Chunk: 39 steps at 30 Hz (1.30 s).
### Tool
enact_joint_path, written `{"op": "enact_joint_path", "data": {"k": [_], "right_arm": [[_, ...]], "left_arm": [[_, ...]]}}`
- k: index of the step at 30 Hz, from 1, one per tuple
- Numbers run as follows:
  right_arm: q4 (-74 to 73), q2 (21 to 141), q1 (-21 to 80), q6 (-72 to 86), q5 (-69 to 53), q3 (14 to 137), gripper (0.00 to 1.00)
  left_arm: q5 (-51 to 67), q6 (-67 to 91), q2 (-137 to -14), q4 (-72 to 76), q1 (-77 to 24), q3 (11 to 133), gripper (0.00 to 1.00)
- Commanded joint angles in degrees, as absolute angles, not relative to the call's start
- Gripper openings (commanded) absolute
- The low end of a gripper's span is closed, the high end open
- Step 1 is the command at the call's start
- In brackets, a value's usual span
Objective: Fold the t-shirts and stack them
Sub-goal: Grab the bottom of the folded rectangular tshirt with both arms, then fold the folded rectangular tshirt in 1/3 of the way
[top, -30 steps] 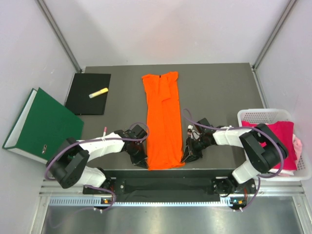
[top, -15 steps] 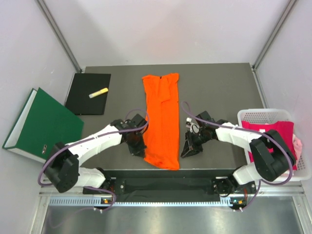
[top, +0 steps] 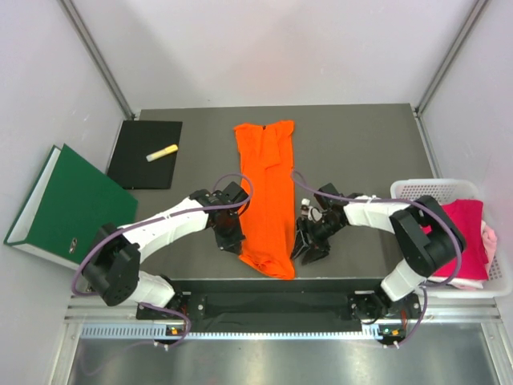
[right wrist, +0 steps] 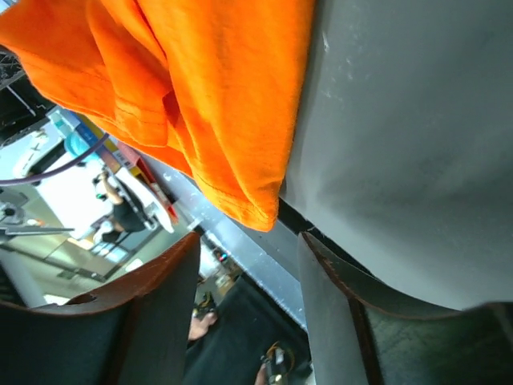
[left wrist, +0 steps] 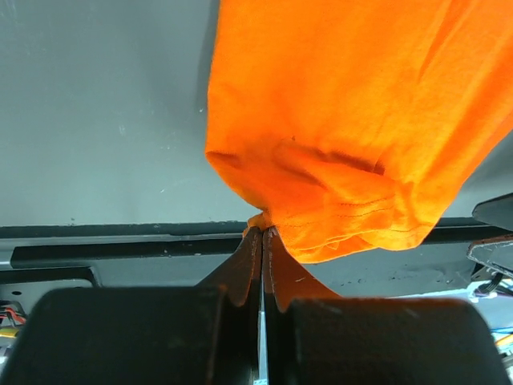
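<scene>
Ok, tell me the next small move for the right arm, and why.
Probably ease the right gripper forward onto the orange t-shirt's near hem corner and close. Its fingers stand open with that corner just short of the gap, while the left gripper is shut on the hem's other side; the fold likely needs both held.

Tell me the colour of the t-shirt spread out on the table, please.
The t-shirt is plain bright orange; the left wrist view shows it best.
</scene>
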State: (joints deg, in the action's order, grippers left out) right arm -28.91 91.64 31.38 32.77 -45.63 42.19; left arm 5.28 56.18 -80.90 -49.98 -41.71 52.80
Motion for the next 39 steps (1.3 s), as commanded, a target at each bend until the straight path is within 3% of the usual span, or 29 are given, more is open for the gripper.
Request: {"op": "enact_joint_path", "data": {"k": [1, 13, 15, 16, 19, 27, 39], "right_arm": [[-26.5, 93.6, 32.9, 33.7, -49.4, 41.2, 0.50], [-23.1, 102.2, 39.6, 34.8, -50.1, 43.4, 0.40], [-21.6, 102.4, 40.1, 35.6, -49.7, 43.7, 0.26], [-21.6, 102.4, 40.1, 35.8, -49.7, 43.9, 0.13], [-22.5, 100.3, 40.2, 35.9, -48.7, 44.7, 0.00], [-33.0, 95.5, 39.5, 32.7, -42.3, 55.4, 0.00], [-40.3, 98.7, 34.5, 26.9, -36.6, 68.3, 0.00]], "left_arm": [[4.6, 55.1, -80.1, -51.9, -41.6, 52.6, 0.00], [4.6, 54.2, -80.3, -52.1, -41.6, 51.9, 0.00], [4.6, 54.4, -79.7, -52.2, -41.6, 51.5, 0.00], [4.6, 54.4, -79.4, -52.4, -41.6, 51.2, 0.00], [3.7, 54.1, -78.9, -53.3, -41.6, 51.9, 0.00], [-1.7, 51.2, -79.6, -57.7, -41.5, 59.2, 0.00], [-5.5, 43.8, -88.8, -58.3, -38.5, 72.4, 0.00]]}}
